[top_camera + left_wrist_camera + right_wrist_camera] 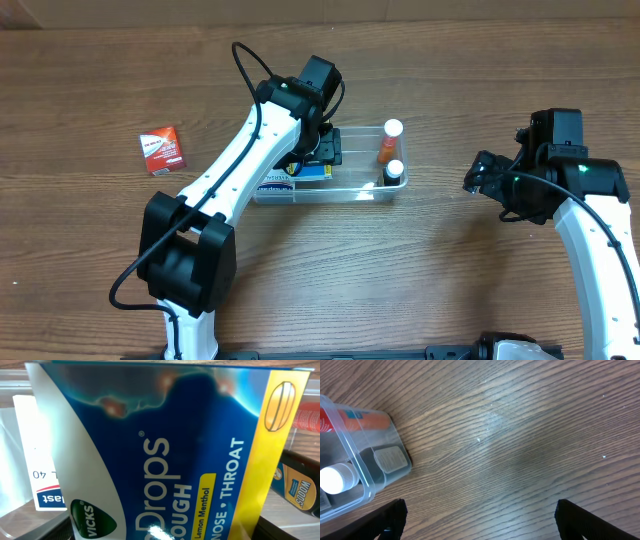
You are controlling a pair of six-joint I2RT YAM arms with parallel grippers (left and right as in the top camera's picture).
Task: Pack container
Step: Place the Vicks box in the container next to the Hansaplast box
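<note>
— Over the left half of the container [340, 197], what is the left end effector [324, 150] doing?

— It sits directly above the bin. Its wrist camera is filled by a blue and yellow Vicks cough drops box [165, 460]. The fingers most likely grip the box and stand wide apart.

— And the right end effector [480, 507]?

— Spread wide, with nothing between its fingers. It is above bare wooden worktop [450, 290], to the right of the container and not touching it.

— Describe the container.

— Clear, see-through plastic, shallow and rectangular, with rounded corners and a rim. It rests near the middle of the worktop, its long side running left to right. At its right end are an orange bottle [388, 148] and a dark bottle [394, 172], both with white caps. A white carton [275, 186] lies at the left end, beside the blue box.

— Anything outside it?

— A small red packet [160, 151] lies well apart, to the left.
</note>
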